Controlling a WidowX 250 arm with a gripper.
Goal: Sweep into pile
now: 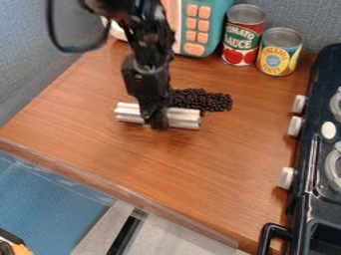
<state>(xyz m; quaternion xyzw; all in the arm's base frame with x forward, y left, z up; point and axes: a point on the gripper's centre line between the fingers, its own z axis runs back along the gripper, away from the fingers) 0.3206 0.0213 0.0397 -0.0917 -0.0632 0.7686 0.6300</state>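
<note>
At the tabletop's (206, 159) far edge stand a teal toy microwave (218, 20), a red-and-green can (243, 36) and a yellow-and-blue can (279, 52); a black toy stove (303, 199) lines the right. The hand (158, 122), left of centre, is closed on the middle of a silvery ridged bar (184, 118). Black beans (206, 101) lie heaped just beyond its right half, to the hand's far right.

The bar (184, 118) is sitting in the tool (158, 123), beans (200, 99) lying behind it, cans (245, 37) farther back, the stove (326, 211) standing right.
</note>
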